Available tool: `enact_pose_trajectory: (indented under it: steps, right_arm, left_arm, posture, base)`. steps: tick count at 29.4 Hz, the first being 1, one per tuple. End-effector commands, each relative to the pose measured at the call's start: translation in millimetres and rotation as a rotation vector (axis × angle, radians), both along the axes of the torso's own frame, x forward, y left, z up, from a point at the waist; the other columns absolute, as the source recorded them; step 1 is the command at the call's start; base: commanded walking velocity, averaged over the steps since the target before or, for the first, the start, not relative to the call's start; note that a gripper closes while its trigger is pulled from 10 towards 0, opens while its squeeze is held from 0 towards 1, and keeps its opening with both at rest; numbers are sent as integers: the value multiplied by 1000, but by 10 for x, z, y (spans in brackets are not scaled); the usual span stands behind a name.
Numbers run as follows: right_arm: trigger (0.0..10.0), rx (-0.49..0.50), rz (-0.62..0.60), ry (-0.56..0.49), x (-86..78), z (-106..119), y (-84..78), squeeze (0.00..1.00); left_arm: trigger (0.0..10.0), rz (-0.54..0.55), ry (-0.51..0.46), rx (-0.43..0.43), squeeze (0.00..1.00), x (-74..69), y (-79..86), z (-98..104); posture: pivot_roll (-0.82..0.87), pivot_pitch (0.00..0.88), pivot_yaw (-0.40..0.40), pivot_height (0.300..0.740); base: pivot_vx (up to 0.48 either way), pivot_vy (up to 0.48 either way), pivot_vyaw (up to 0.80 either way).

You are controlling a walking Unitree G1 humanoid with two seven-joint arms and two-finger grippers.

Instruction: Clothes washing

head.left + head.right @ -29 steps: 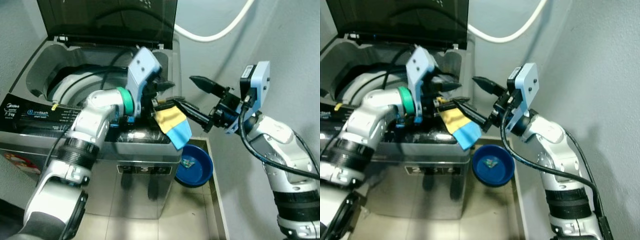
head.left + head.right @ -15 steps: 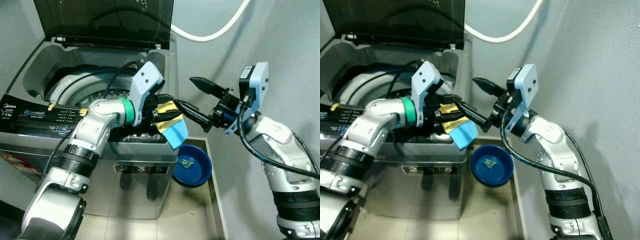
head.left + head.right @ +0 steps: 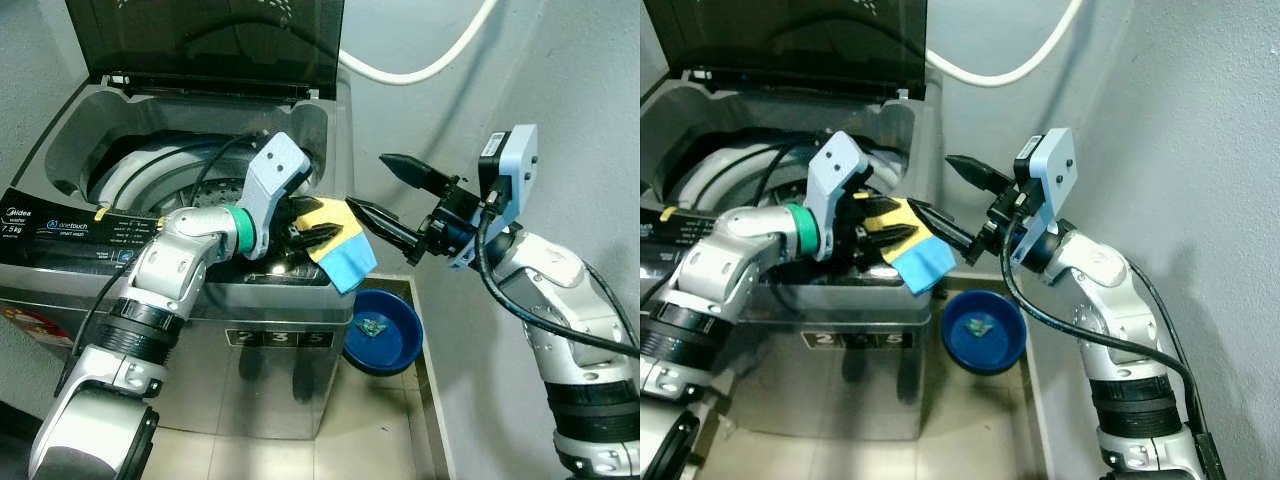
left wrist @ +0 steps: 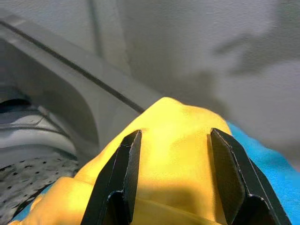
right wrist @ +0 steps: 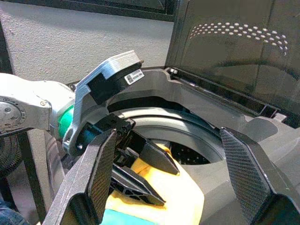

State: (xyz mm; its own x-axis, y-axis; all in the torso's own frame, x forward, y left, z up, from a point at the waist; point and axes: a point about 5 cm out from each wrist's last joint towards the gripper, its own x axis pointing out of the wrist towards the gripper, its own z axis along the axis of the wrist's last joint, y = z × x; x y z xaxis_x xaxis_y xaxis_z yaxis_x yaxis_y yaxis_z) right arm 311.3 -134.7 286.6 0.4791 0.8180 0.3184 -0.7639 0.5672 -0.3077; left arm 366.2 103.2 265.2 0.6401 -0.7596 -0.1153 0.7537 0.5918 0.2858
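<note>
A yellow and blue cloth point(image 3: 340, 252) hangs over the front right corner of the open top-loading washing machine point(image 3: 70, 225). My left gripper point(image 3: 318, 226) is open at its yellow part, and in the left wrist view the black fingers point(image 4: 123, 174) press into the yellow cloth point(image 4: 173, 150). My right gripper point(image 3: 370, 185) hovers open just right of the cloth, its lower finger tip close to the fabric without holding it. From the right wrist, the wide-spread fingers point(image 5: 96, 178) frame the left gripper, the cloth point(image 5: 180, 199) and the drum point(image 5: 187, 152).
The washer lid point(image 3: 215, 40) stands up at the back. A blue basin point(image 3: 388, 335) sits on the tiled floor between the machine and the grey wall point(image 3: 590, 120) on the right. A white hose point(image 3: 420, 70) curves along the wall behind.
My left wrist has dropped and drawn back toward the washer rim, while the cloth has stayed in about the same place. The right gripper has stayed where it was, still open.
</note>
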Motion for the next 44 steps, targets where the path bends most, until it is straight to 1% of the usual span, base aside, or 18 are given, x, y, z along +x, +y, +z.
enact_pose_trajectory:
  steps: [1, 20, 21, 22, 23, 25, 28, 29, 31, 34, 35, 36, 37, 39, 40, 41, 42, 44]
  right_arm:
    - [10000, 1, 4, -15, 2, 24, -2, 0]
    - [10000, 3, 2, -17, -10, 25, -1, 0]
    - [10000, 3, 2, -17, -11, 25, -1, 0]
    - [10000, 3, 2, -17, -11, 25, -1, 0]
    - [10000, 4, 2, -17, -12, 24, -1, 0]
    - [10000, 5, 1, -18, -15, 24, 1, 0]
    - [10000, 6, 1, -19, -17, 24, 0, 0]
    - [10000, 6, 0, -19, -18, 23, -1, 0]
    - [10000, 6, 0, -19, -18, 23, -1, 0]
    - [10000, 8, -3, -19, -19, 20, -1, 0]
    - [10000, 11, -7, -20, -18, 21, 0, 0]
    - [10000, 16, -14, -22, -14, 23, 2, 0]
    - [10000, 25, -24, -25, -9, 29, 3, 0]
    - [10000, 25, -24, -25, -9, 29, 3, 0]
    - [10000, 35, -34, -28, -3, 36, 4, 0]
    - [10000, 43, -42, -30, 1, 39, 4, 0]
    - [10000, 47, -46, -31, 5, 39, 4, 0]
    - [10000, 49, -48, -31, 7, 38, 4, 0]
  left_arm:
    - [0, 30, 50, 19, 0, 10, 42, -129]
    - [0, 43, 3, 19, 0, 15, 2, -60]
    - [1961, 41, -22, 3, 0, 15, -10, -25]
    - [1961, 41, -22, 3, 0, 15, -10, -25]
    - [10000, 55, -50, -41, 0, 21, -17, 34]
    - [10000, 107, -94, -106, 0, 49, 8, 122]
    - [10000, 140, -113, -140, 0, 64, 32, 173]
    - [10000, 191, -131, -185, 0, 83, 71, 248]
    - [10000, 191, -131, -185, 0, 83, 71, 248]
    - [10000, 268, -193, -244, 0, 82, 139, 388]
    - [10000, 293, -219, -259, 114, 57, 171, 443]
    - [10000, 301, -235, -261, 310, 22, 184, 470]
    - [10000, 297, -235, -254, 94, -30, 179, 477]
    - [10000, 297, -235, -254, 94, -30, 179, 477]
    - [10000, 282, -236, -242, 0, -85, 164, 473]
    - [10000, 265, -227, -242, 0, -140, 145, 463]
    - [10000, 251, -222, -241, 451, -180, 130, 455]
    - [10000, 243, -220, -242, 451, -201, 123, 452]
  posture:
    - [60, 136, 2, 740]
    - [53, 138, 8, 740]
    - [53, 138, 8, 740]
    - [53, 138, 8, 740]
    - [52, 137, 9, 740]
    - [51, 137, 11, 740]
    - [51, 138, 12, 740]
    - [50, 138, 10, 740]
    - [50, 138, 10, 740]
    - [50, 137, 11, 740]
    - [53, 135, 11, 740]
    - [53, 134, 13, 740]
    - [55, 133, 13, 740]
    - [55, 133, 13, 740]
    - [57, 132, 14, 740]
    - [60, 130, 15, 740]
    - [62, 128, 15, 740]
    - [62, 128, 15, 740]
  base:
    - [0, 0, 0]
    - [0, 0, 0]
    - [0, 0, 0]
    - [0, 0, 0]
    - [0, 0, 0]
    - [0, 0, 0]
    - [0, 0, 0]
    - [0, 0, 0]
    - [0, 0, 0]
    - [0, 0, 0]
    - [0, 0, 0]
    - [0, 0, 0]
    - [0, 0, 0]
    - [0, 0, 0]
    - [0, 0, 0]
    - [0, 0, 0]
    - [0, 0, 0]
    - [0, 0, 0]
